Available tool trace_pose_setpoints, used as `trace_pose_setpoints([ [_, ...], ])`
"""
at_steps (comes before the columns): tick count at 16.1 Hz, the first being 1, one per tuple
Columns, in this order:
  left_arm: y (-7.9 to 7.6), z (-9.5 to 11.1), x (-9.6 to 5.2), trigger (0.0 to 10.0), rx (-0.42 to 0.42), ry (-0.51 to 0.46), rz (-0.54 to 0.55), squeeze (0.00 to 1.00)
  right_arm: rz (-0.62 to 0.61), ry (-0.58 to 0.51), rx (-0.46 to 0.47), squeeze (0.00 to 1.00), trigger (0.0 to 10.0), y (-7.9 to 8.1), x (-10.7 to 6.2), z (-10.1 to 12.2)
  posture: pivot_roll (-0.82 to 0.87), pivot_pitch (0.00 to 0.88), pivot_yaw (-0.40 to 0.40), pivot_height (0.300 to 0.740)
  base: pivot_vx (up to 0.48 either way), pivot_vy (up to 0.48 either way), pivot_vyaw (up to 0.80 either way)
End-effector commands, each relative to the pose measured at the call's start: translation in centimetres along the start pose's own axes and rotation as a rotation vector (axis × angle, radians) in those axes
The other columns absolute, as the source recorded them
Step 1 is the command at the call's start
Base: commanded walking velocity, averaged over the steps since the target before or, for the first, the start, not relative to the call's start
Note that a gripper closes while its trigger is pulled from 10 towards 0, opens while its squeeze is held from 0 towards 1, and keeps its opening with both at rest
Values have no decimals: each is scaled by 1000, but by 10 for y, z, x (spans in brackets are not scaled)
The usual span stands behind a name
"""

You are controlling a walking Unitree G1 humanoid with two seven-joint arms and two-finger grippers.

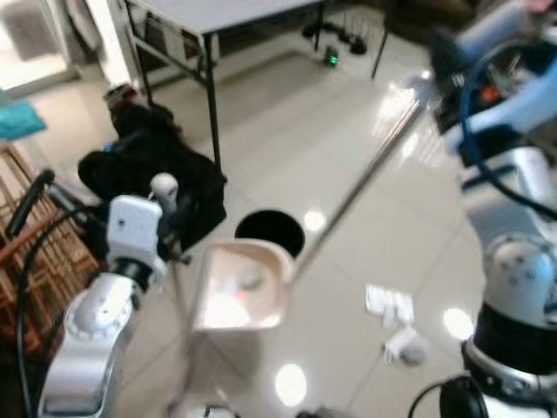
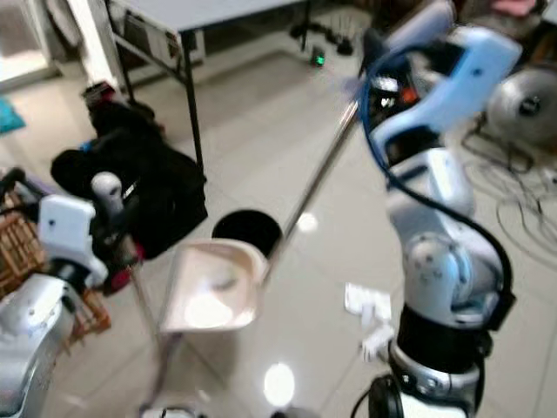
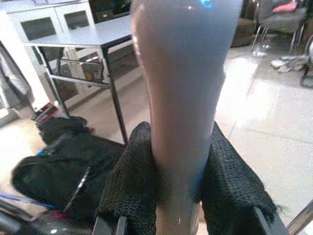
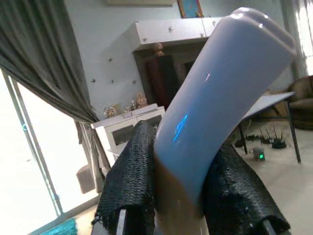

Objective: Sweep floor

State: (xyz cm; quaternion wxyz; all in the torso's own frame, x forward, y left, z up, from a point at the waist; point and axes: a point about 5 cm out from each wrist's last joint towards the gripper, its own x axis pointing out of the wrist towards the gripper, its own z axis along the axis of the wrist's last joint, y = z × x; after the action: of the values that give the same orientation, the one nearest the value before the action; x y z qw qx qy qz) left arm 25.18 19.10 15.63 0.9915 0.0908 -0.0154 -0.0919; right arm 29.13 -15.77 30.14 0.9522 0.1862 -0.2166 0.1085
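My left gripper (image 3: 178, 196) is shut on the pale upright handle (image 3: 181, 98) of a long-handled broom. In the eye views this handle, topped by a white knob (image 1: 164, 185), runs down past my left wrist. The beige dustpan (image 1: 244, 283) hangs tilted above the floor in front of me. My right gripper (image 4: 178, 196) is shut on the pale grey dustpan handle (image 4: 215, 93), raised at the upper right (image 1: 444, 61). The dustpan's pole (image 1: 357, 187) slants down to its edge. White paper scraps (image 1: 389, 305) and a crumpled piece (image 1: 405, 348) lie on the glossy tiles to the right.
A round black bin (image 1: 270, 233) stands just behind the dustpan. A black bag (image 1: 157, 174) lies by a grey table's leg (image 1: 211, 96). A wicker rack (image 1: 26, 261) is at my left, a teal mat (image 1: 22, 117) beyond it. Cables and a fan (image 2: 526, 104) are at the right.
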Motion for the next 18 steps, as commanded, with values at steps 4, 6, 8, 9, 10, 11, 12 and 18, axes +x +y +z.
trace_pose_setpoints([
  [4, -1, 3, 8, 10000, 28, -24, -30, 0, 19, -71, -4, 0, 10000, 9, 0, 13, 138, 76, -40, 740, 384, 0, 0],
  [6, -6, 3, 12, 10000, 19, -27, -45, 0, -4, -83, -37, 0, 10000, 3, -1, 19, 118, 77, -27, 740, 386, 0, 0],
  [8, -7, 3, 14, 10000, 15, -29, -52, 0, -20, -95, -59, 0, 10000, -1, -2, 24, 113, 78, -27, 740, 384, 0, 0],
  [9, -7, 2, 14, 10000, 16, -27, -52, 0, -26, -99, -64, 0, 10000, -2, -3, 25, 111, 85, -31, 740, 386, 0, 0],
  [10, -7, 1, 14, 10000, 17, -27, -47, 0, -32, -99, -56, 0, 10000, -3, -4, 25, 110, 81, -34, 740, 382, 0, 0],
  [11, -6, 2, 15, 10000, 18, -32, -40, 0, -40, -100, -46, 0, 10000, -4, -4, 24, 106, 80, -47, 740, 386, 0, 0],
  [12, -4, 5, 16, 10000, 14, -46, -26, 0, -48, -103, -32, 0, 10000, -6, -2, 23, 92, 77, -48, 740, 382, 0, 0],
  [18, 2, 1, 10, 10000, 24, -31, 0, 0, -4, -90, -29, 0, 10000, 0, 5, 21, 67, 73, -43, 740, 385, 0, 0],
])
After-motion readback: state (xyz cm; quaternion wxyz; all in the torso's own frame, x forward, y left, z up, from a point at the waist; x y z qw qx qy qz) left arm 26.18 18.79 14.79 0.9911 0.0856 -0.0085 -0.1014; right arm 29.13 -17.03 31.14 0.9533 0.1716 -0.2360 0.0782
